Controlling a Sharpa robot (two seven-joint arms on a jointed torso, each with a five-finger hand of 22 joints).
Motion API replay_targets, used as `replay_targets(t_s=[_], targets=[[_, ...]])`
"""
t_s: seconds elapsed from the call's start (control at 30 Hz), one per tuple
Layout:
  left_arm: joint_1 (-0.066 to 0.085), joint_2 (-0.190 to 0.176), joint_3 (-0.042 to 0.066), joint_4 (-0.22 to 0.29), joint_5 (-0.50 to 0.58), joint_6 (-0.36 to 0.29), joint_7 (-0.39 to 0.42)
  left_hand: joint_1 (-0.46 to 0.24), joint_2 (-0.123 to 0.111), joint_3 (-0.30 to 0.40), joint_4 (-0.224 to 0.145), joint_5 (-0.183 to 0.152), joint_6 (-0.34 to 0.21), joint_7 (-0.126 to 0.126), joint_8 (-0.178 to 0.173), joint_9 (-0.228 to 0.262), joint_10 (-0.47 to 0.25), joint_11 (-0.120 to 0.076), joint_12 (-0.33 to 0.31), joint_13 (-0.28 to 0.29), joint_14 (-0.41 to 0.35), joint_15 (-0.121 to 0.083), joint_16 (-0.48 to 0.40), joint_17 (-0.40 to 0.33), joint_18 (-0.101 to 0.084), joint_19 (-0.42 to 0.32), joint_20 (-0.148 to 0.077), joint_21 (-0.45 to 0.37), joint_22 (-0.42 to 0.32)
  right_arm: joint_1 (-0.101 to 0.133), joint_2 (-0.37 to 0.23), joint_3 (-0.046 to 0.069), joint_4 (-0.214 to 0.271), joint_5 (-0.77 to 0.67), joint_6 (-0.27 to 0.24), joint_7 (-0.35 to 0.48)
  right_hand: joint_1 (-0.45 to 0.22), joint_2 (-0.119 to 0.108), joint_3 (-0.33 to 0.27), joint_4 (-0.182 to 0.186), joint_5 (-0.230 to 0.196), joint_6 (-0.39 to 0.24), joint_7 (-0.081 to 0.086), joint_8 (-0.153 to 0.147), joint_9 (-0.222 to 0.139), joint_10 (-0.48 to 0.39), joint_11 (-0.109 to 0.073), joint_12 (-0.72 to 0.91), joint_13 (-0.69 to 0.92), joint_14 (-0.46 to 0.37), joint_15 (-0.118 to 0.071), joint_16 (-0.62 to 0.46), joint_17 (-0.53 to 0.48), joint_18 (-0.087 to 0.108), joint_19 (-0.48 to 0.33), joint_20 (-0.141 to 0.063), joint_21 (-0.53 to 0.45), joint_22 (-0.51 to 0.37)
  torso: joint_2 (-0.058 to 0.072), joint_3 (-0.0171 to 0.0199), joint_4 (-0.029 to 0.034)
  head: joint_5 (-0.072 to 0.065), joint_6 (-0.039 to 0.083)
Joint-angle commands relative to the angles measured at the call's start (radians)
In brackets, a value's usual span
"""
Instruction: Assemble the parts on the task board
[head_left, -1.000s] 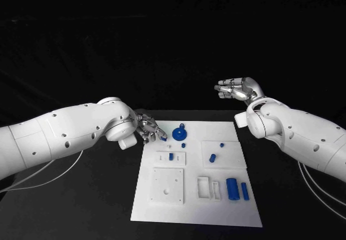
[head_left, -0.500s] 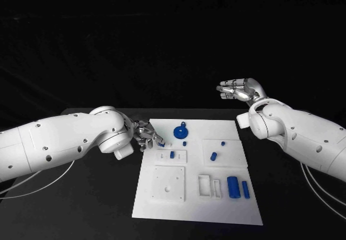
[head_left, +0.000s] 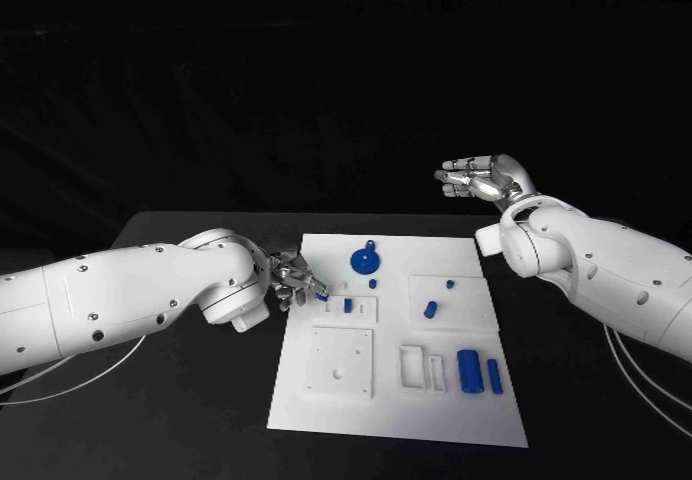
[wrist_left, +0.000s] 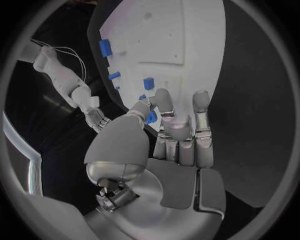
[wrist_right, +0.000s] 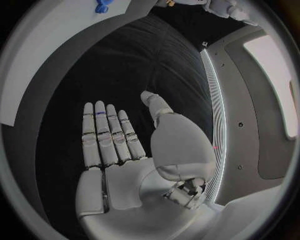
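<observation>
- step in hand, as judged: placing a small blue part into the raised white block near the left edge of the task board, toward its far end.
- left hand low over that left edge; fingers curled in, apparently pinching the small blue part at the tips; grip itself partly hidden.
- another blue piece standing in the block just beside the fingertips.
- right hand raised well beyond the far edge of the board, fingers part open and side by side, nothing held.
- blue disc near the far edge; blue cylinder and blue bar toward the near right corner, untouched.
- next move calls for fine alignment over the block, then a straight press down; slip from the pinch the main risk.
</observation>
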Motion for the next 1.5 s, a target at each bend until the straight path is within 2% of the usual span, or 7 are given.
replay_targets(t_s=[0.03, 0.23, 0.5, 0.67, 0.87, 1.5], targets=[[-0.003, 0.003, -0.002, 0.003, -0.036, -0.043, -0.001, 0.004, 0.009, 0.036, -0.034, 0.004, 0.112, -0.077, 0.003, 0.189, 0.048, -0.01, 0.007, -0.001, 0.005, 0.001, 0.002, 0.001, 0.013, 0.008, 0.001, 0.004, 0.02, -0.001, 0.0, 0.0, 0.002, -0.001, 0.017, 0.005, 0.001, 0.007, 0.001, 0.0, 0.005, -0.007, -0.002, -0.006, -0.001, -0.006, 0.001, -0.003, -0.002, -0.008, 0.001, -0.005, -0.001, 0.019, -0.007, 0.003, 0.003, -0.001, 0.001, 0.0001, -0.0006, 0.0, -0.004], [-0.012, 0.01, -0.008, -0.001, -0.04, -0.044, -0.004, 0.003, 0.009, 0.038, -0.034, 0.006, 0.112, -0.077, 0.002, 0.191, 0.048, -0.01, 0.008, -0.002, 0.005, 0.002, 0.001, 0.002, 0.014, 0.007, 0.001, 0.006, 0.02, -0.001, 0.0, 0.0, 0.003, -0.001, 0.017, 0.005, 0.002, 0.007, 0.001, 0.002, 0.007, -0.009, -0.001, -0.006, -0.001, -0.007, 0.001, -0.003, -0.002, -0.008, 0.001, -0.005, -0.001, 0.019, -0.007, 0.003, 0.003, -0.001, 0.0, 0.0011, 0.0001, 0.001, -0.006], [-0.032, 0.019, -0.012, -0.006, -0.042, -0.049, -0.002, 0.002, 0.009, 0.039, -0.035, 0.007, 0.112, -0.077, 0.002, 0.192, 0.048, -0.01, 0.009, -0.003, 0.005, 0.002, 0.001, 0.004, 0.014, 0.006, 0.001, 0.008, 0.02, -0.002, -0.001, 0.0, 0.003, -0.001, 0.017, 0.005, 0.002, 0.007, 0.001, 0.002, 0.009, -0.008, -0.002, -0.006, -0.001, -0.006, 0.001, -0.003, -0.002, -0.008, 0.001, -0.005, -0.001, 0.02, -0.007, 0.003, 0.003, -0.001, 0.0, -0.0003, 0.0001, -0.003, -0.007], [-0.038, 0.024, -0.013, -0.005, -0.043, -0.046, -0.001, 0.001, 0.009, 0.041, -0.036, 0.01, 0.112, -0.077, 0.001, 0.194, 0.048, -0.01, 0.01, -0.004, 0.005, 0.002, 0.001, 0.005, 0.015, 0.005, 0.001, 0.01, 0.019, -0.002, -0.001, 0.0, 0.003, -0.001, 0.017, 0.006, 0.002, 0.007, 0.001, 0.002, 0.009, -0.008, -0.002, -0.006, -0.001, -0.006, 0.001, -0.003, -0.002, -0.008, 0.001, -0.005, -0.001, 0.02, -0.007, 0.003, 0.003, -0.001, 0.0, -0.0003, -0.0003, -0.002, -0.008], [-0.04, 0.026, -0.013, -0.005, -0.043, -0.034, -0.005, 0.001, 0.009, 0.041, -0.036, 0.01, 0.112, -0.077, 0.001, 0.194, 0.048, -0.01, 0.01, -0.004, 0.005, 0.002, 0.001, 0.005, 0.015, 0.005, 0.001, 0.01, 0.019, -0.002, -0.001, 0.0, 0.003, -0.001, 0.017, 0.006, 0.002, 0.006, 0.002, 0.002, 0.012, -0.009, -0.001, -0.006, -0.001, -0.006, 0.001, -0.003, -0.002, -0.008, 0.001, -0.005, -0.001, 0.02, -0.007, 0.003, 0.003, -0.001, -0.001, 0.0007, 0.0012, -0.003, -0.01], [-0.041, 0.023, -0.014, -0.002, -0.06, 0.016, -0.023, -0.003, 0.009, 0.046, -0.044, 0.022, 0.115, -0.078, 0.002, 0.201, 0.048, -0.011, 0.017, -0.004, 0.01, 0.002, 0.006, 0.021, 0.015, 0.003, 0.001, 0.018, 0.02, -0.006, -0.002, 0.0, 0.001, -0.001, 0.018, 0.006, 0.001, 0.006, 0.004, 0.002, 0.016, -0.009, -0.001, -0.006, -0.001, -0.007, 0.001, -0.003, -0.002, -0.009, 0.001, -0.005, -0.001, 0.02, -0.007, 0.003, 0.003, -0.001, -0.001, 0.0001, 0.0009, -0.005, -0.014]])
